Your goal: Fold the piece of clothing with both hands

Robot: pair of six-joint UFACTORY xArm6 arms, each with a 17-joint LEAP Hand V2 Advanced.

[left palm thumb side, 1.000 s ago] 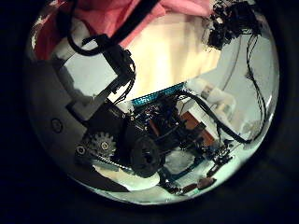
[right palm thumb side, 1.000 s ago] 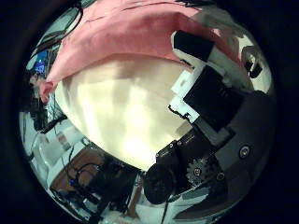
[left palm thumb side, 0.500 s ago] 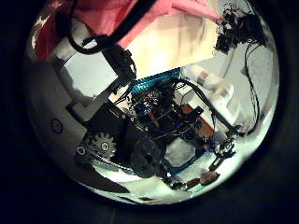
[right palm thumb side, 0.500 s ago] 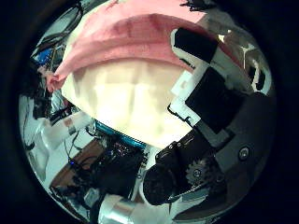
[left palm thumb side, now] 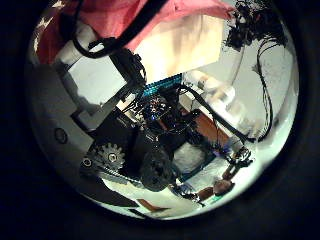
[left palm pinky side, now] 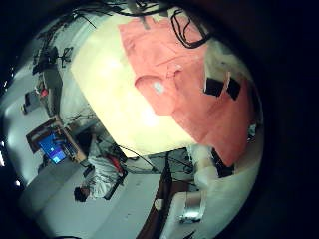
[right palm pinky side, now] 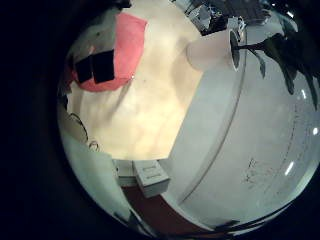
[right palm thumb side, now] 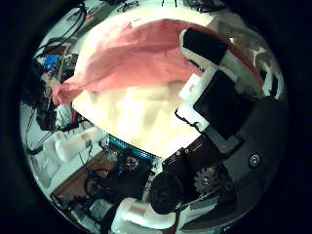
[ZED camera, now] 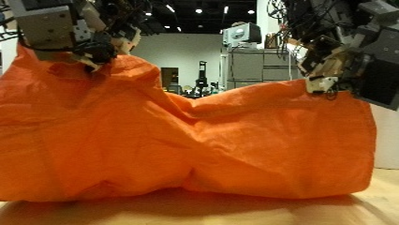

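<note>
Orange garment (ZED camera: pixel 187 131) hangs mid-fold, pinched at its top edge by left hand (ZED camera: pixel 78 36) and right hand (ZED camera: pixel 337 58), fingers curled on cloth; carrying it over onto the counter (ZED camera: pixel 249 211) likely follows.

My left hand (ZED camera: pixel 78 36) is a cluster of black blocks and white plates, with a pale grey box-shaped body above the fingers. My right hand (ZED camera: pixel 337 52) is built the same way: dark, boxy segments, white brackets and small white tips on the fingers. In the thumb side palm views, my left hand's (left palm thumb side: pixel 120 130) body shows white panels, black housings and a grey toothed gear, and my right hand (right palm thumb side: pixel 219 122) shows the same black-and-white blocks with a gear.
</note>
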